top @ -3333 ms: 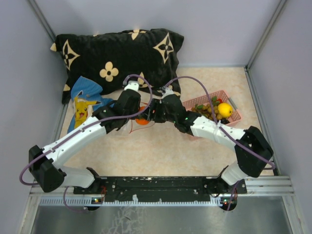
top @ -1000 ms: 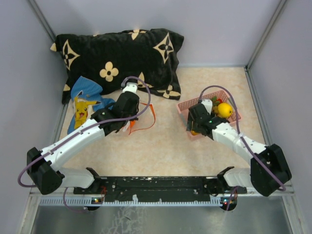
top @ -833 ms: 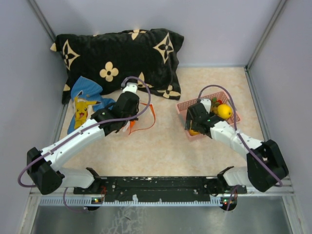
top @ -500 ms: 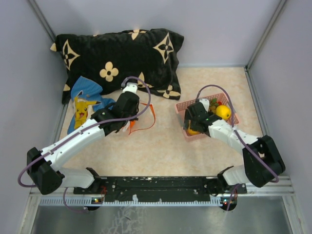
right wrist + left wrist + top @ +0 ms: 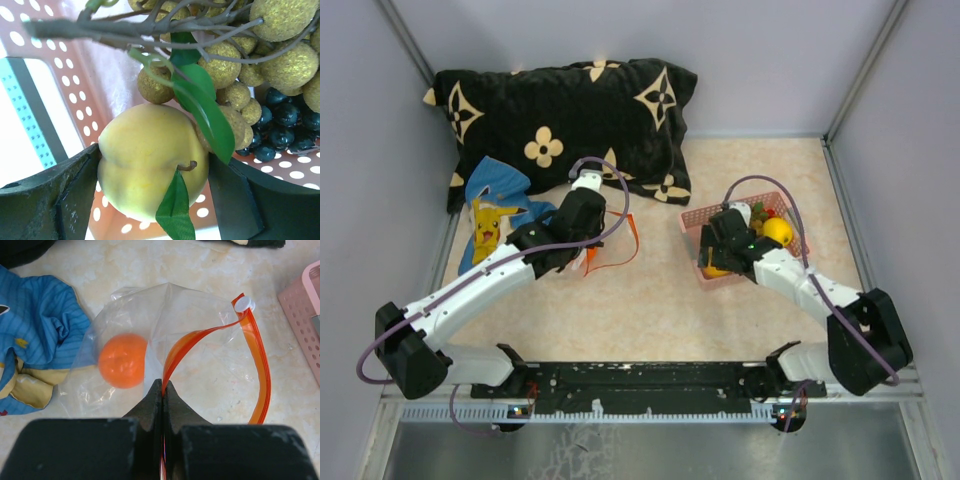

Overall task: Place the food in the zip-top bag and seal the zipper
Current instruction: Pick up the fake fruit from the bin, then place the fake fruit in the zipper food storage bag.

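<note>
Right gripper (image 5: 154, 152) has swung from zip-top bag (image 5: 200, 315) to pink basket (image 5: 75, 100), jaws straddling a yellow peach (image 5: 140, 145), grip unclear; left gripper (image 5: 163, 390) pinches the zipper (image 5: 260, 370). Best lifted clear of twigs (image 5: 150, 30).

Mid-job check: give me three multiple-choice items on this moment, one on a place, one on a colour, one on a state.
1. Where is the round orange toy fruit? A in the pink plastic basket; B inside the clear crinkly plastic bag; C on the black pillow.
2. What colour is the peach-shaped toy fruit between the fingers of the right gripper? A yellow; B red; C blue.
3. The left gripper is: A open above the bag; B shut on the bag's orange-red zipper strip; C shut on the blue cloth.
Answers: 1 B, it shows through the plastic film. 2 A, yellow skin with a green leaf. 3 B, the jaws meet on the strip.
</note>
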